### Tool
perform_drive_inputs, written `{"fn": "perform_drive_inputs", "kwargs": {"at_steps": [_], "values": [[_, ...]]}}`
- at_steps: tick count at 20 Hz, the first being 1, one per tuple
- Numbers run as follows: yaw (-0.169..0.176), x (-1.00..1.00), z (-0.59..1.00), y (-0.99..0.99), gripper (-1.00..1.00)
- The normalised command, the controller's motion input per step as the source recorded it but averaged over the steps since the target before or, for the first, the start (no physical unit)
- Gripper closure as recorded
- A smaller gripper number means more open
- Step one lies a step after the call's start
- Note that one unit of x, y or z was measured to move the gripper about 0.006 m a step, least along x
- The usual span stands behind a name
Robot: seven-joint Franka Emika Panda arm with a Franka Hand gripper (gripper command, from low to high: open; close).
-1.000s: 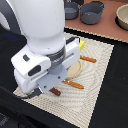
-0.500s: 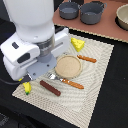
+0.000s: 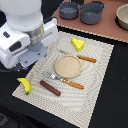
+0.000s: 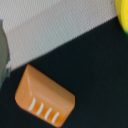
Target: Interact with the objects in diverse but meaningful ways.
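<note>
The white Franka arm (image 3: pixel 27 32) fills the upper left of the exterior view, its bulky wrist housing hanging over the left edge of a pale woven placemat (image 3: pixel 97 85) that lies on the black desk (image 3: pixel 112 112). The jaws are open.

On the placemat, a round tan wooden plate (image 3: pixel 67 66) sits near the middle. A yellow cheese wedge (image 3: pixel 77 44) lies just beyond it toward the top of the frame. An orange-handled knife (image 3: pixel 85 58) rests at the plate's upper right, and an orange-handled fork (image 3: pixel 67 81) lies along its lower edge. A reddish-brown sausage (image 3: pixel 50 88) lies below the fork, and a yellow green-tipped banana (image 3: pixel 24 85) sits at the mat's lower left corner. Two grey pots (image 3: pixel 80 10) stand at the top of the frame on a brown surface (image 3: pixel 107 31).

In the wrist view, an orange-brown bun with white stripes (image 4: pixel 44 97) lies on the black desk, just beside the placemat's edge.
</note>
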Motion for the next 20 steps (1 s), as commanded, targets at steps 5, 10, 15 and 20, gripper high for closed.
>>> {"fn": "perform_drive_inputs", "kwargs": {"at_steps": [5,10,15,20], "values": [[0.191,-0.59,-0.06,0.35,-1.00],[0.164,-0.58,-0.07,0.44,-1.00],[0.126,-0.51,-0.05,0.57,-1.00],[0.108,-0.49,-0.19,0.63,-1.00]]}}
